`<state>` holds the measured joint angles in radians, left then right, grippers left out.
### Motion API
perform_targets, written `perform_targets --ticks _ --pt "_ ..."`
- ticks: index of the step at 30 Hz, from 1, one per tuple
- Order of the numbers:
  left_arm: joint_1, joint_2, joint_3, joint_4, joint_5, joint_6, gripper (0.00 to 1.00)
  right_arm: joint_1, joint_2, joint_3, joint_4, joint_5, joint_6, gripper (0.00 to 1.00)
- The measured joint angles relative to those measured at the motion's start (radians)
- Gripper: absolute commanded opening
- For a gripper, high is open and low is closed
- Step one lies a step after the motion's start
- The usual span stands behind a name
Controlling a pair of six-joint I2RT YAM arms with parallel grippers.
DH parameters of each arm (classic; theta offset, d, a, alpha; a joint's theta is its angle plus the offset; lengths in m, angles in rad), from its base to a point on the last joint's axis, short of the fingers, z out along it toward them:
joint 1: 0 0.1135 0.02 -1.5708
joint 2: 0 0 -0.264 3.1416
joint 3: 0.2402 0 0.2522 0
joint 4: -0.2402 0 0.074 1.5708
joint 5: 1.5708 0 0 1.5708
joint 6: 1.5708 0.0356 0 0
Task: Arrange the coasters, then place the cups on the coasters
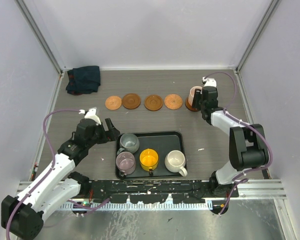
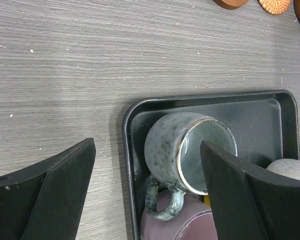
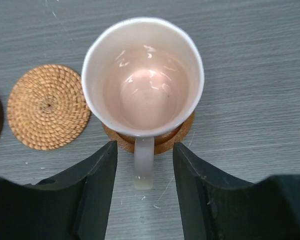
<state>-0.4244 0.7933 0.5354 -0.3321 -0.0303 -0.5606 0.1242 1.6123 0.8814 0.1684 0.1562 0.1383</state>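
Observation:
Four brown coasters (image 1: 131,101) lie in a row across the table. At the row's right end, the pink cup (image 1: 194,94) stands upright on another coaster (image 3: 184,134). My right gripper (image 3: 145,150) is open, with the cup's handle (image 3: 144,162) between its fingers and a gap on each side. The grey-green cup (image 2: 175,145), mauve cup (image 1: 125,162), yellow-orange cup (image 1: 149,159) and cream cup (image 1: 175,161) stand in the black tray (image 1: 162,140). My left gripper (image 2: 147,145) is wide open at the tray's left end, just left of the grey-green cup and holding nothing.
A dark blue cloth (image 1: 83,79) lies crumpled in the far left corner. Grey walls close the table on the left, back and right. A woven-looking coaster (image 3: 47,106) sits just left of the pink cup in the right wrist view.

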Motion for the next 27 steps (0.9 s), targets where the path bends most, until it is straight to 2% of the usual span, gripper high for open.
perform_targets --ticks 8,11,16,19,22,27 --pt "0.000 -0.019 0.000 -0.004 0.004 0.001 0.87 0.035 -0.282 -0.061 -0.068 0.030 0.026 0.59" --pt "0.000 -0.031 0.000 -0.012 0.009 0.004 0.90 0.081 -0.392 -0.064 -0.130 0.024 0.042 0.60" --pt "0.000 -0.043 -0.001 -0.026 0.028 0.008 0.91 0.170 -0.530 -0.064 -0.276 -0.049 0.082 0.60" --pt "0.000 -0.044 -0.002 -0.028 0.048 0.007 0.92 0.256 -0.597 -0.064 -0.389 -0.099 0.121 0.60" --pt "-0.002 -0.039 -0.002 -0.029 0.073 0.007 0.92 0.360 -0.649 -0.065 -0.506 -0.129 0.164 0.66" --pt "-0.021 -0.012 -0.002 -0.032 0.104 0.006 0.93 0.510 -0.697 -0.064 -0.715 -0.126 0.248 0.66"
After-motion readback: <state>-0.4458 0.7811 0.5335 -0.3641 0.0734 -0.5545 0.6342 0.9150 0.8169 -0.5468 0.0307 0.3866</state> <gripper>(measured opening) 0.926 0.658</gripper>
